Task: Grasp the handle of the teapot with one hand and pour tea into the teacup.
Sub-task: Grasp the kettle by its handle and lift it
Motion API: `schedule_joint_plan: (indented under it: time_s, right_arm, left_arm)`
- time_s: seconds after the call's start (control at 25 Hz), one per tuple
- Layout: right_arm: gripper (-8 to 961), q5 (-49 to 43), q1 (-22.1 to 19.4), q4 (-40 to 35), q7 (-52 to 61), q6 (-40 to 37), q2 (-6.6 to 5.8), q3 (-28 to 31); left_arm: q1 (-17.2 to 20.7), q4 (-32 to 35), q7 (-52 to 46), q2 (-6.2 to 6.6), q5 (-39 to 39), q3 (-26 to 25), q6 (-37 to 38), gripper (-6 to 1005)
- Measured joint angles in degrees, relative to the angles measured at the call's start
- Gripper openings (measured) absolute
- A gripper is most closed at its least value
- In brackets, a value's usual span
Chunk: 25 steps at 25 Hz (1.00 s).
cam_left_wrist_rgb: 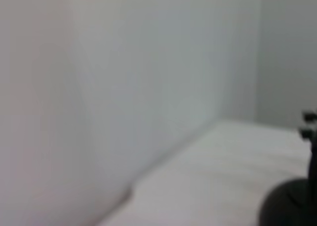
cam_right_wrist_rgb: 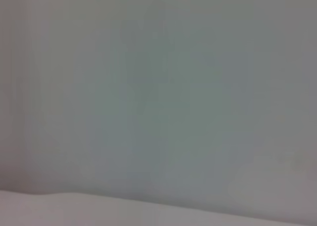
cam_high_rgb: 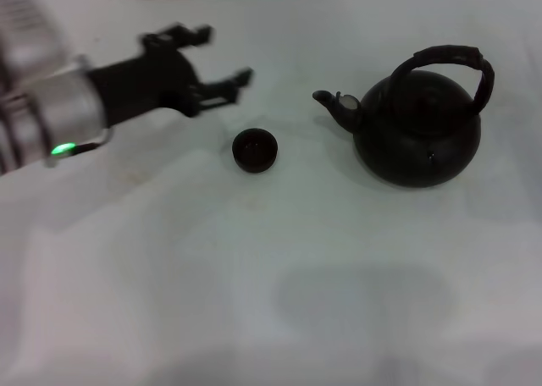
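A pale, smooth white surface (cam_high_rgb: 254,301) is seen nearest the camera. On it, a tiny round dark handleless teacup (cam_high_rgb: 255,149) is set upright, apart from everything else. Farther back on the right, a large round matte black teapot (cam_high_rgb: 417,132) is stood, its spout turned toward the teacup and its thick arched black handle (cam_high_rgb: 453,64) raised over the lid. The left gripper (cam_high_rgb: 227,60) is held above the surface just beyond the teacup, jaws apart and holding nothing.
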Motion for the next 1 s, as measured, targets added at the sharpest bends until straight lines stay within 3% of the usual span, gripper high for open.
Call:
schedule_joint_plan:
  time_s: [0.12, 0.32, 0.44, 0.48, 0.56, 0.76, 1.0]
  right_arm:
    - [857, -5.49, -3.37, 4.12, 3.64, 1.34, -0.79, -0.06]
    - [857, -19.35, -11.43, 18.85, 17.98, 3.45, -1.91, -0.10]
    - [856, -28.66, -16.31, 29.93, 26.46, 2.96, -0.90, -0.08]
    - [856, -34.51, -19.46, 37.45, 31.67, 1.37, 0.46, -0.43]
    - [856, -36.81, -20.97, 41.09, 34.42, 0.32, 0.94, -1.56]
    - [856, -42.42, -26.64, 55.41, 45.55, -9.62, 0.77, -14.29]
    - [856, -42.84, -31.12, 65.86, 46.11, -23.47, 0.74, -28.50]
  left_arm:
    - [3.00, 3.24, 8.98, -0.02, -6.90, -5.15, -4.98, 837]
    - [4.88, 13.01, 20.05, -0.09, -15.72, -14.17, -10.51, 835]
    - [4.68, 19.40, 26.57, -0.01, -18.62, -17.98, -13.85, 835]
    - [4.46, 21.37, 28.62, 0.01, -19.23, -19.16, -14.71, 835]
    - [4.10, 23.86, 30.97, 0.02, -19.63, -20.38, -15.45, 835]
    - [4.50, 25.84, 31.63, 0.09, -19.73, -20.82, -15.75, 836]
    - [5.65, 27.15, 31.90, 0.14, -19.85, -21.36, -15.59, 836]
